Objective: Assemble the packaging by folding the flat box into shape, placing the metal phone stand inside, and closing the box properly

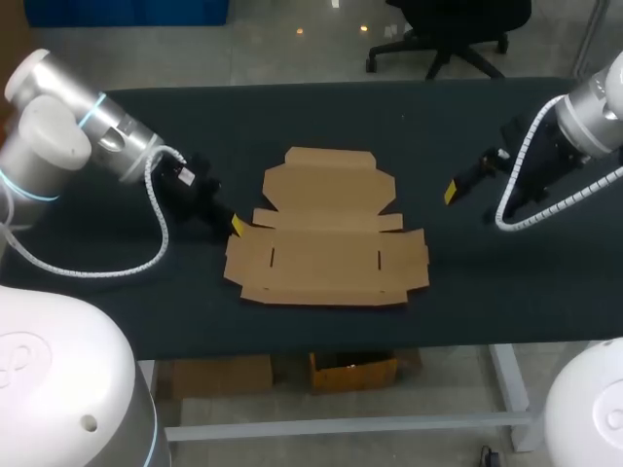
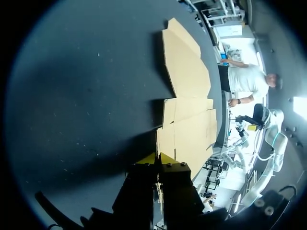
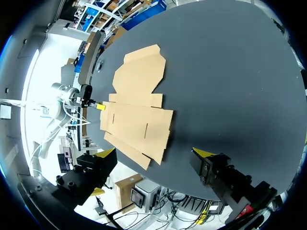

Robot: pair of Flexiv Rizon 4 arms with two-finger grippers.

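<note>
left arm [image 1: 92, 136] comes in from the left side and slopes down toward the middle, a white cable looping under its wrist. left gripper [image 2: 156, 157] points low and forward, its two yellow tips pressed together. right arm [image 1: 589, 112] enters from the right, angled down and inward. right gripper [image 3: 154, 154] has its fingers [image 3: 106, 153] spread wide apart.

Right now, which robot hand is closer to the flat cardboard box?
Left. The left gripper is right at the left edge of the box; the right gripper hangs off to its right, apart from it.
</note>
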